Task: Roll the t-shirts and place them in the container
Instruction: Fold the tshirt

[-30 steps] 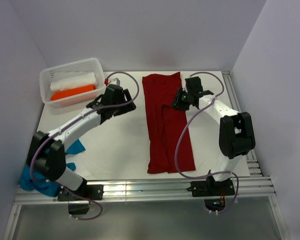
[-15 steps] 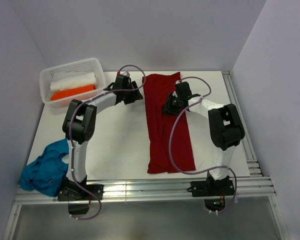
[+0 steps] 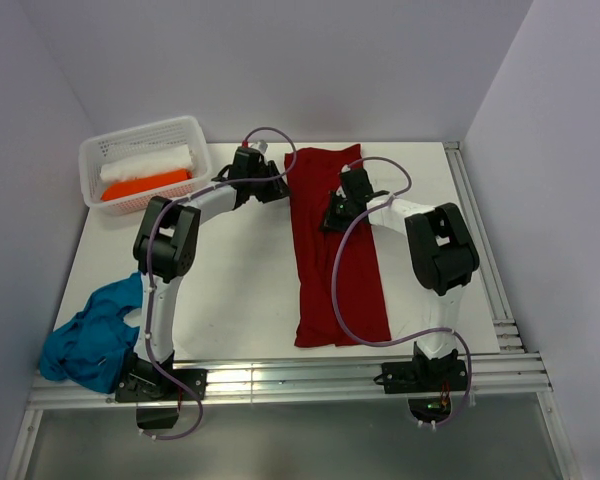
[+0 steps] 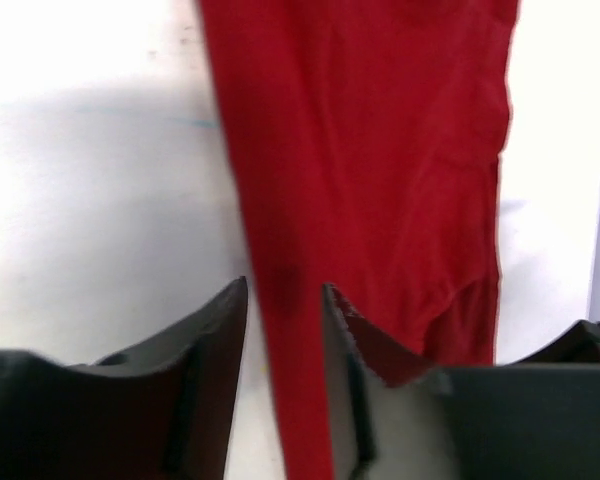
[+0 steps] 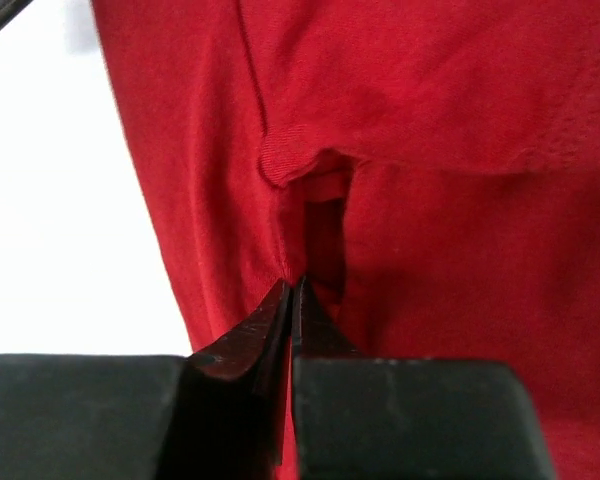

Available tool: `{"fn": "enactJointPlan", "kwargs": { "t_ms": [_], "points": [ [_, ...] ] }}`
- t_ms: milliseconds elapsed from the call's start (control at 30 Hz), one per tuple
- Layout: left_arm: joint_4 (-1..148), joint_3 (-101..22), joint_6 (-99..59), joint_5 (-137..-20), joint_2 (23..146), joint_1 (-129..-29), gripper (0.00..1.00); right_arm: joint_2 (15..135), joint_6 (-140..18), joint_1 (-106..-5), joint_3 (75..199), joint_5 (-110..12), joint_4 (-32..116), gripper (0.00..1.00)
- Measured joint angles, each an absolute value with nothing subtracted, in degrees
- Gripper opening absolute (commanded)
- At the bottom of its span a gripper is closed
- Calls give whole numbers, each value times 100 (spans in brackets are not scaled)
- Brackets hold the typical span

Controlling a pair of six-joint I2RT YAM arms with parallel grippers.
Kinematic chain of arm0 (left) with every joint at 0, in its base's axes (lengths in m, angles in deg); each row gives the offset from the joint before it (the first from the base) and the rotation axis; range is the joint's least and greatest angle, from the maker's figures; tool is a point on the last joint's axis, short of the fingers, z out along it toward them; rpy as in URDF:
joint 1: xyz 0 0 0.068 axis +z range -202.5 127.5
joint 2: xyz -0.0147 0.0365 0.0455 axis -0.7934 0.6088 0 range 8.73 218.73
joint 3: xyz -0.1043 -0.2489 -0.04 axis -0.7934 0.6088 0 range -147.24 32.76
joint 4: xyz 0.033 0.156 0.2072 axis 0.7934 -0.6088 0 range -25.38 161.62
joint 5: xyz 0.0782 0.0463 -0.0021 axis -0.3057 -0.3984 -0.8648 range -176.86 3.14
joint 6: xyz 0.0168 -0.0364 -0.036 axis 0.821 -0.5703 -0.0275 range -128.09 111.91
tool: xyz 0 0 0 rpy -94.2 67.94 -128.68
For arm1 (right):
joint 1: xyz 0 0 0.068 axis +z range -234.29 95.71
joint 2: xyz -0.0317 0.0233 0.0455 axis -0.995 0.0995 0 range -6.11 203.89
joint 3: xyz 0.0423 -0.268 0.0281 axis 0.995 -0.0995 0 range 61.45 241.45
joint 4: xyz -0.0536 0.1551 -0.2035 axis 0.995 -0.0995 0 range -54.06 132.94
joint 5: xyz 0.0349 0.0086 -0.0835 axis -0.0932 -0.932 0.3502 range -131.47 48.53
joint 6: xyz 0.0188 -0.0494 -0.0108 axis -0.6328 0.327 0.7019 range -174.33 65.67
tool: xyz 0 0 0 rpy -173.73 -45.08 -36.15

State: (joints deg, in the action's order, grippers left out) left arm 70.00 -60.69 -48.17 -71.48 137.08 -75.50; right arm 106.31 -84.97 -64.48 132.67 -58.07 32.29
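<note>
While the red shirt point(image 3: 342, 285) lies as a long folded strip right of the table's point(image 3: 240, 290) middle, the teal shirt point(image 3: 85, 340) sits crumpled at the near left corner. The left claw point(image 4: 283, 325) is released, its fingers straddling the red shirt's left edge. The right claw point(image 5: 291, 300) is clenched, tips on a fold by the sleeve; whether cloth is pinched is unclear. A basket point(image 3: 92, 150) stands far left.
</note>
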Motion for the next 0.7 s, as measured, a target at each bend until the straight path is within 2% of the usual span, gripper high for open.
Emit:
{"fn": "enactJointPlan", "kwargs": {
  "t_ms": [33,100,567,700],
  "points": [
    [7059,-6069,-4825,-7107,13715,-7550,28,10631,-8499,-6441,13267,-5770,3226,0],
    [7161,-6069,-4839,-7015,13743,-7550,23,10631,-8495,-6441,13267,-5676,3218,0],
    [7262,-6189,-4823,-7068,14025,-7701,23,10454,-8446,-6439,13269,-5265,3001,0],
    [7253,-6189,-4821,-7210,14086,-7815,23,10356,-8414,-6439,13289,-5138,2914,11]
  ]
}}
